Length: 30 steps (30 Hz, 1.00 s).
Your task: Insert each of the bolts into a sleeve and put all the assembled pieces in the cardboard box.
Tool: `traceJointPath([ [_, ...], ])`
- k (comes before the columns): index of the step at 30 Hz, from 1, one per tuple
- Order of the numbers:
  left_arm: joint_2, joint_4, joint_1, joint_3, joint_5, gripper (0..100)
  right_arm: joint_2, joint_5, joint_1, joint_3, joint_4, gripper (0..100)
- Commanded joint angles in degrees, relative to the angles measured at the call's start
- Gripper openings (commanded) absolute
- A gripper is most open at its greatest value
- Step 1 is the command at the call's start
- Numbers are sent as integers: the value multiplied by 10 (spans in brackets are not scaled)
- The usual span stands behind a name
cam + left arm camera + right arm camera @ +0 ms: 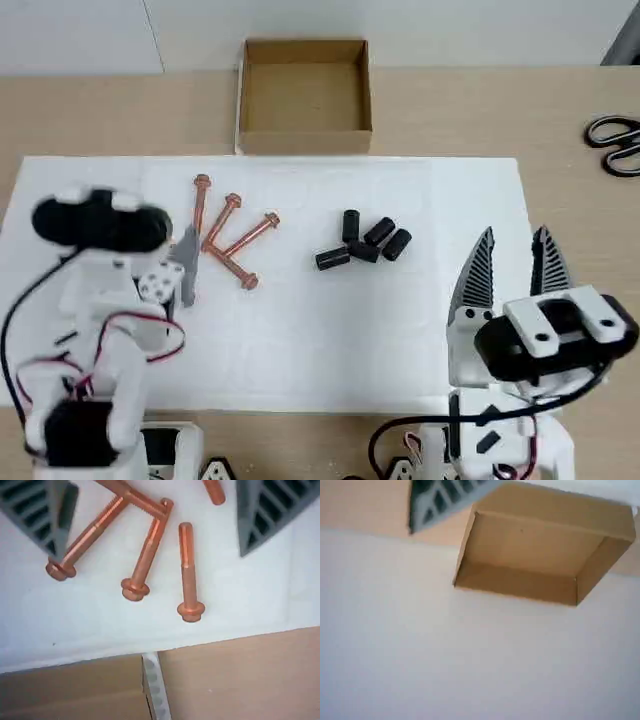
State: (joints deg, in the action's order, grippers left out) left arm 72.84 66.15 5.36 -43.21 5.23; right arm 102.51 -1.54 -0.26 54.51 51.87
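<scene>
**Both pincers spread wide and empty; bolts and sleeves lie apart on the sheet.**

Your left gripper (150,555) hangs low over the copper bolts (250,235), which lie loosely fanned with two of them crossing. Its grey fingers (40,515) stand wide to either side and grip nothing; you cannot tell whether a tip brushes a shaft. Your right gripper (510,268) is splayed just as wide and empty, above a bare part of the white sheet (400,330) at the near right, well apart from the parts. Farther out, between the arms, the black sleeves (378,232) huddle together, touching one another and well apart from the bolts. Just past the sheet's far edge stands the cardboard box (305,95), open-topped. Scissors (615,145) lie at the far right on the wooden table (100,110), with a pale wall (450,25) behind.
</scene>
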Motion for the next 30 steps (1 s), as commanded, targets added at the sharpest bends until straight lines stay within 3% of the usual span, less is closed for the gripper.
traceJointPath([
  [1,-77,2,0,65,2,210,-52,-6,5,-40,-27,177],
  [6,-146,2,1,75,2,210,-199,-4,5,-149,-22,177],
  [16,-158,2,2,72,2,210,-499,-2,2,-336,-12,177],
  [25,-158,10,2,69,2,210,-771,63,0,-564,239,177],
  [30,-159,10,2,50,-11,210,-909,62,0,-699,401,178],
])
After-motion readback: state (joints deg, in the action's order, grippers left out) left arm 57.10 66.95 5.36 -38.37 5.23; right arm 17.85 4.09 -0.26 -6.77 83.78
